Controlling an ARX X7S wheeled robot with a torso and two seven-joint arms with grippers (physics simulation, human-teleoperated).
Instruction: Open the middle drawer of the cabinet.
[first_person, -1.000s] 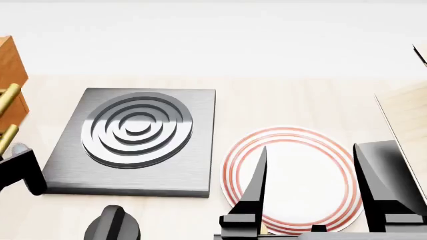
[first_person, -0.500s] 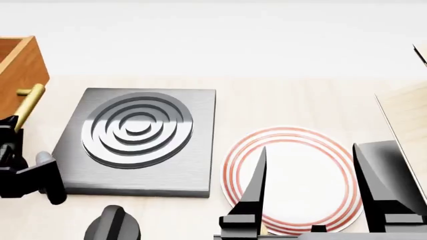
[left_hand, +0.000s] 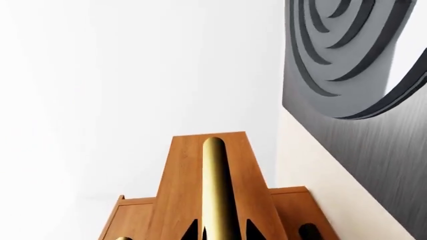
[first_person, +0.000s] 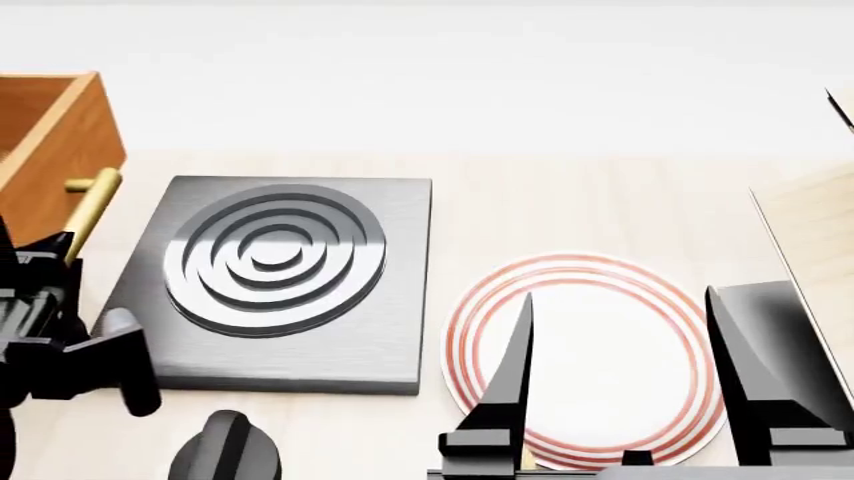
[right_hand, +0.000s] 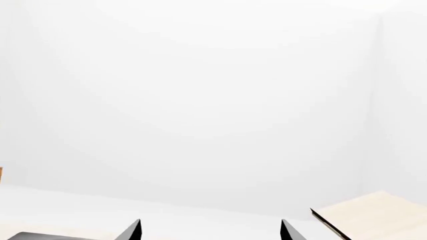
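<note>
From where I stand, the middle drawer juts out of the cabinet at about ten o'clock on the worktop, just beside the black hotplate. The left gripper is clamped on the drawer's brass handle, one finger on either side of the bar. At about five o'clock, the right gripper hangs over the red-ringed plate, its fingers spread wide and holding nothing.
</note>
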